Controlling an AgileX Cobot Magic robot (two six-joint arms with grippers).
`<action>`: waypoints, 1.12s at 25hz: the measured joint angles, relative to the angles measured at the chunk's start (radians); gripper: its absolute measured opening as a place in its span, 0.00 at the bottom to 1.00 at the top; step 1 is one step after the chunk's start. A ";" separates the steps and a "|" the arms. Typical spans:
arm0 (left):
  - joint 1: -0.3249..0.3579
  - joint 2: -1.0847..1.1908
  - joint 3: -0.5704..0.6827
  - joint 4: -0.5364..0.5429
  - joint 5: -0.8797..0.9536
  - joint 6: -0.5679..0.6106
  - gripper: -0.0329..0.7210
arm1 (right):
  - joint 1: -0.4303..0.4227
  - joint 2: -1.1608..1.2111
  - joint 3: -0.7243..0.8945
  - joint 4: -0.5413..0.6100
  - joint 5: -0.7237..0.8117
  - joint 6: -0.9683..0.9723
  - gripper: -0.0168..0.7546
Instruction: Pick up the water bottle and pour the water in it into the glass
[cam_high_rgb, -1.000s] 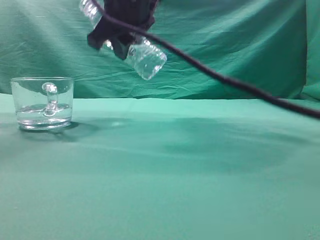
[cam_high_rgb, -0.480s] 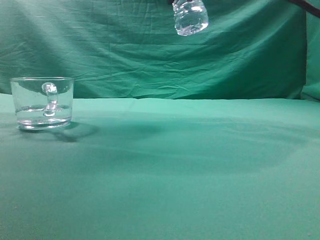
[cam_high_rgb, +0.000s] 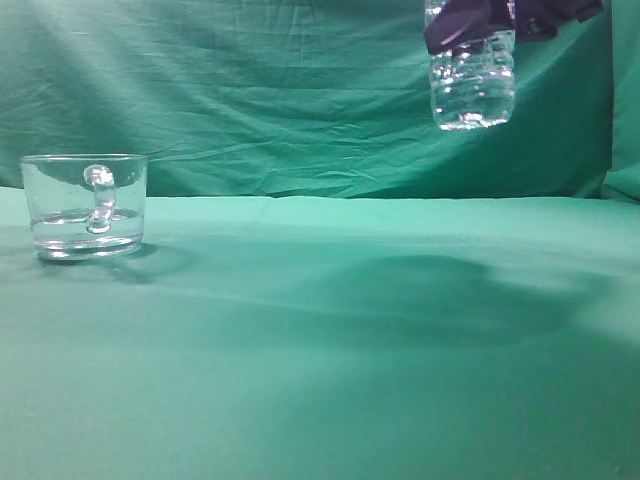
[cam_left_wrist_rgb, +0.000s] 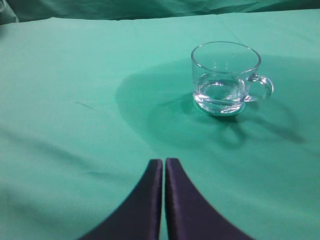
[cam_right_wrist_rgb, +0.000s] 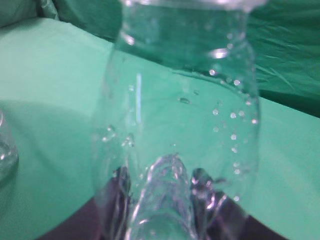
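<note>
Soft, even light is cast throughout; broad diffuse shadows are thrown across the green cloth (cam_high_rgb: 330, 330). The right wrist view is blurred.

The water bottle's (cam_high_rgb: 472, 85) top and the right gripper (cam_high_rgb: 505, 20) are cut off above.

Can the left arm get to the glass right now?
Probably yes. The glass stands alone on the green cloth ahead of the left gripper, nothing between them. But its jaws are shut and must open first.
</note>
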 joint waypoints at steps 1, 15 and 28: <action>0.000 0.000 0.000 0.000 0.000 0.000 0.04 | -0.012 -0.001 0.025 0.000 -0.015 -0.037 0.41; 0.000 0.000 0.000 0.000 0.000 0.000 0.04 | -0.075 0.149 0.181 0.128 -0.295 -0.276 0.41; 0.000 0.000 0.000 0.000 0.000 0.000 0.04 | -0.107 0.269 0.188 0.149 -0.404 -0.332 0.41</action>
